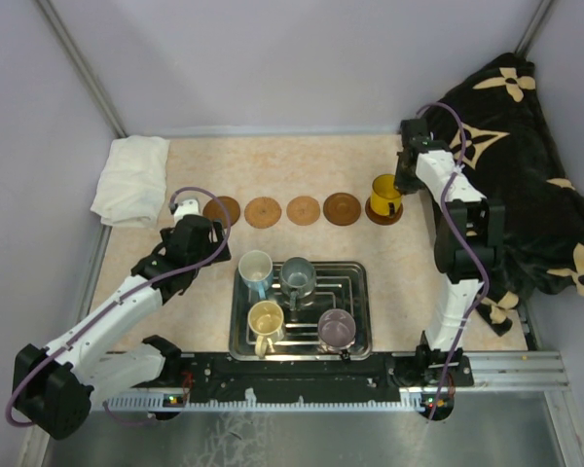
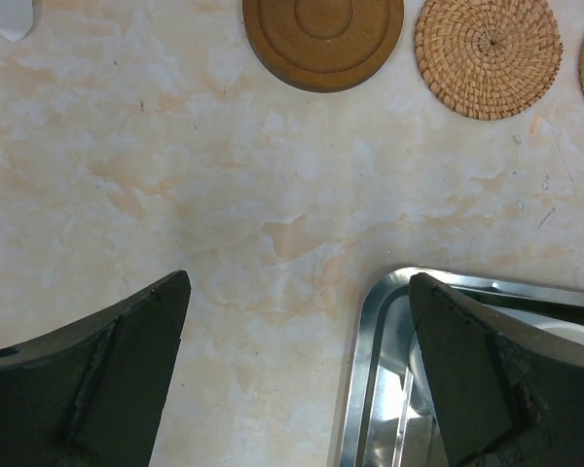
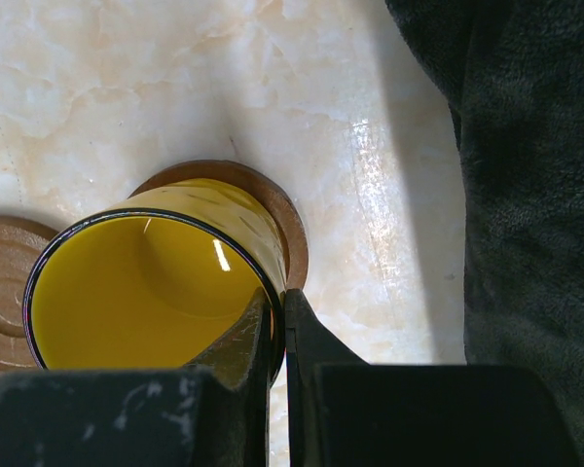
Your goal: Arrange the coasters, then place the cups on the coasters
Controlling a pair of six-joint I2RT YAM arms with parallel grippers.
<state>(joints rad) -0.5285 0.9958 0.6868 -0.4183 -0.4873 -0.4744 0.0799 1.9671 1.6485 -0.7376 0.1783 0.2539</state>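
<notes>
Looking into the steel tray (image 1: 358,292), I count four mugs: white-blue mug (image 1: 255,269) at 10 o'clock, grey-blue mug (image 1: 298,276) at 1, cream mug (image 1: 266,319) at 7, purple-grey mug (image 1: 335,327) at 4. Five round coasters (image 1: 263,211) line up beyond — two woven tan, three darker brown — with the glossy yellow mug (image 3: 136,282) standing on the 3 o'clock end one. My right gripper (image 3: 277,321) pinches its rim; my left gripper (image 2: 297,282) hangs spread wide.

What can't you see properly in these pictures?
Right wrist view: the shiny yellow mug covers most of the round dark brown coaster; the mug's handle is out of sight.
Left wrist view: the steel tray is cut off by the edge, and the open left gripper hides what is in it.
Top view: the right gripper's fingertips are too small to judge.
</notes>
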